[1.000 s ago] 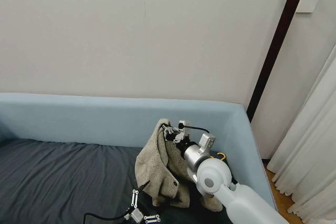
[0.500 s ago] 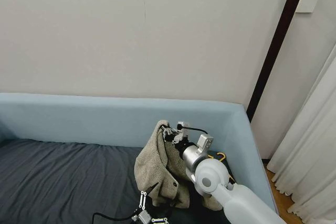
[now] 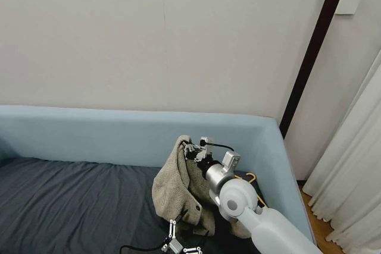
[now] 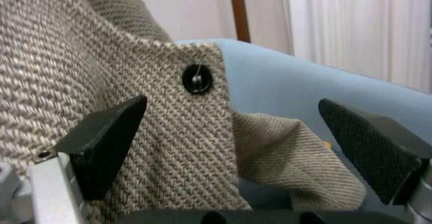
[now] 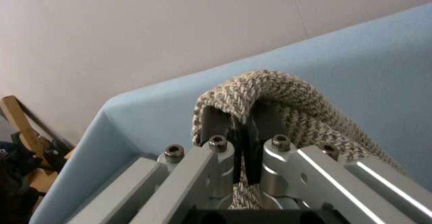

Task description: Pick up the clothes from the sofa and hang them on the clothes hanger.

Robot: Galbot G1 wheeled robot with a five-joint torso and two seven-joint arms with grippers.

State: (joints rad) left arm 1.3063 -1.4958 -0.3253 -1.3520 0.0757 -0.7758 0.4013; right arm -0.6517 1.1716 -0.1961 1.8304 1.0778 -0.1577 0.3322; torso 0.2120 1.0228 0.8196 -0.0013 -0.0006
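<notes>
A beige tweed jacket (image 3: 177, 187) hangs in a bunch above the dark grey seat of the light blue sofa (image 3: 89, 132), near its right end. My right gripper (image 3: 191, 147) is shut on the jacket's top fold and holds it up; the right wrist view shows the fabric (image 5: 273, 93) pinched between the fingers of that gripper (image 5: 244, 133). My left gripper (image 3: 178, 244) sits low in front of the jacket, open. In the left wrist view its black pads (image 4: 102, 142) stand wide apart on either side of the jacket's hem and black button (image 4: 197, 78).
A yellow hanger (image 3: 250, 178) lies on the seat behind my right arm. A dark wooden post (image 3: 311, 56) rises right of the sofa, with white curtains (image 3: 356, 171) beyond. The seat (image 3: 65, 200) stretches left.
My left gripper has slid right along the seat and come up close to the jacket's lower edge. The right gripper keeps its hold, almost still.
</notes>
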